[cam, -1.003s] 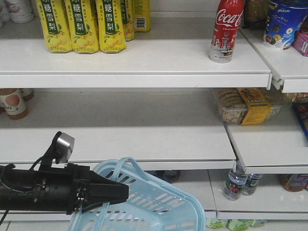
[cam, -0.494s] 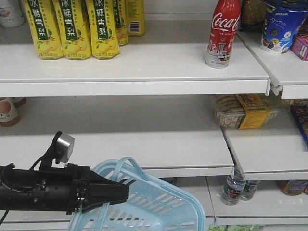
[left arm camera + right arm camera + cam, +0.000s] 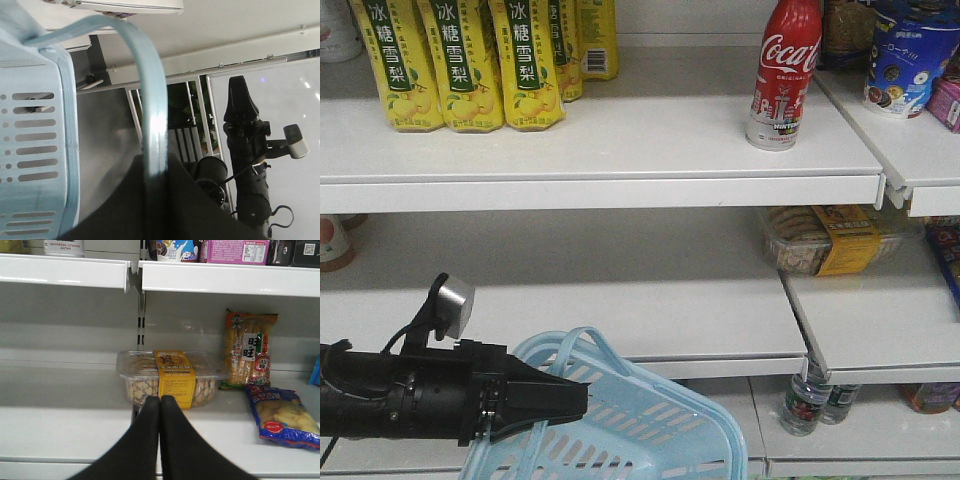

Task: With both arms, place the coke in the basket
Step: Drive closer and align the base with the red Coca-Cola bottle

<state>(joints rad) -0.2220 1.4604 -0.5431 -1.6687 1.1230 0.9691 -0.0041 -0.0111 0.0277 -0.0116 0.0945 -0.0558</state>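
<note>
left pincer [image 3: 165,192] is clamping the basket [image 3: 650,430] handle; right pincer [image 3: 160,404] is sitting tips-together, empty, probably risking toppling the slim coke [image 3: 785,70] if reaching in unopened.

White shelves [image 3: 650,130]: coke [image 3: 786,70], yellow drinks [image 3: 460,65], snack tray [image 3: 825,238].

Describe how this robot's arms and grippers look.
Both arms are matte black. The left arm carries a small silver-grey box on a black bracket and tapers into a pointed left gripper. The right gripper has two smooth black pointed fingers; the right arm bears a similar grey box.
</note>
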